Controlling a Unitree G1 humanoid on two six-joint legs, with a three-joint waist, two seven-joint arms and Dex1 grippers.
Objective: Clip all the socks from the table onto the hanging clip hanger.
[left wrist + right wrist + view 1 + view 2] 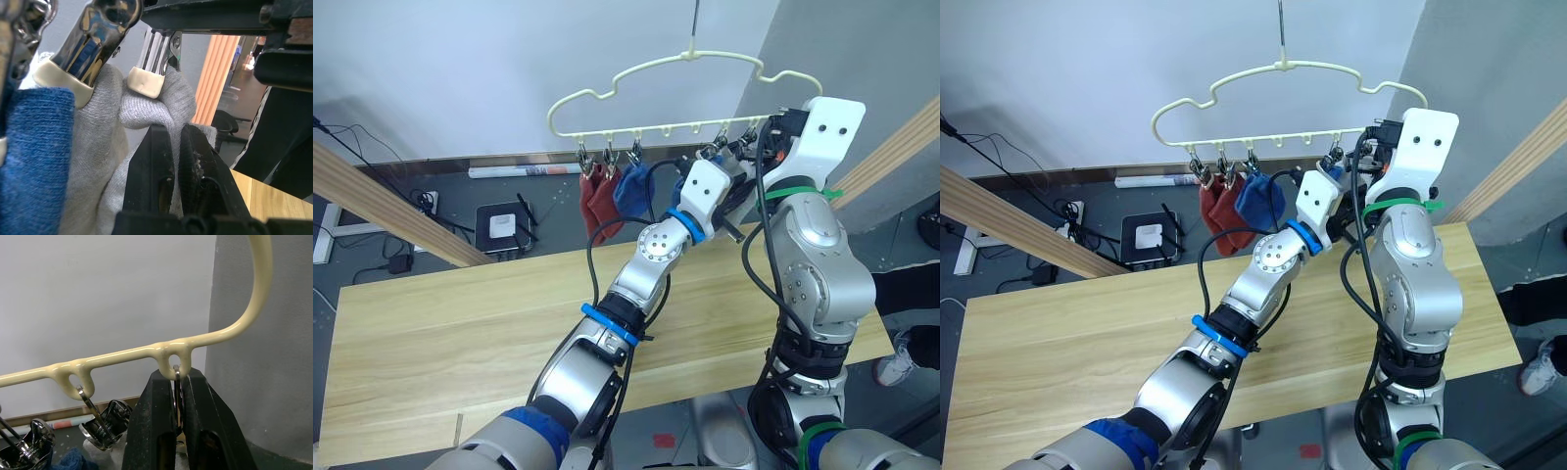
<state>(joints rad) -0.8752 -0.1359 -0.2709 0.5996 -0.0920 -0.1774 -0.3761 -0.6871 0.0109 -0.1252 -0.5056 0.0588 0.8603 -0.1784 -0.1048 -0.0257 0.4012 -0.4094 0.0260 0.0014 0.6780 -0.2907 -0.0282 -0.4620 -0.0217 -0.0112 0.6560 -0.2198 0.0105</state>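
Both arms raised at upper right of frame — left gripper [176, 161] clenches a grey sock [161, 105]; right gripper [178, 401] pinches a clip [176, 382] on the clip hanger [690, 59].

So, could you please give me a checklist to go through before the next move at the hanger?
1. Last grey sock held by left gripper: ok, fingers shut on its fabric.
2. Last clip biting that sock: cannot tell; its tips touch the fabric.
3. Right gripper on the end clip's top: ok, shut on it under the hanger.
4. Neighbouring clip on the other grey sock: ok.
5. Red socks hanging clipped: ok.
6. Table free of socks: ok.
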